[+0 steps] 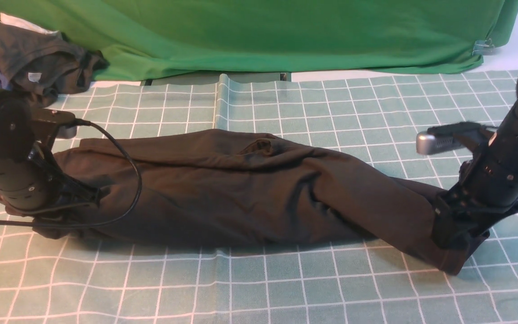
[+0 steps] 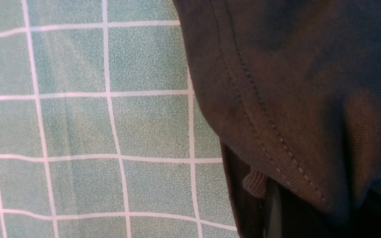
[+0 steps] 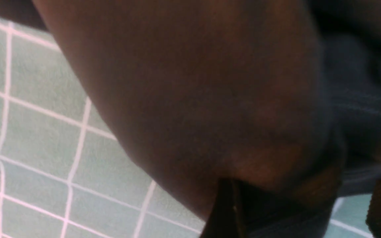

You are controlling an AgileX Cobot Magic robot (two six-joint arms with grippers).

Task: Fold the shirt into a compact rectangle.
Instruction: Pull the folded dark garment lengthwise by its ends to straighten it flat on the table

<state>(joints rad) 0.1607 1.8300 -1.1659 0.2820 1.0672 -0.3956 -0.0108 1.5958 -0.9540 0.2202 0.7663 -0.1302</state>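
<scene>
Shirt (image 1: 250,189) on mat (image 1: 286,288), cloth (image 1: 263,36) behind

You have the shirt (image 1: 250,189) lying on the checked mat (image 1: 286,288) as one long, dark bundle, folded lengthwise and running from the robot's left to its right. It is broad and thick at the left end. Toward the right it narrows, and its tail slants nearer to the robot. Soft creases cross it, and you can see a small pucker on the far edge near the middle. Close up at the left end, a double-stitched hem (image 2: 260,109) curls over the mat.
</scene>
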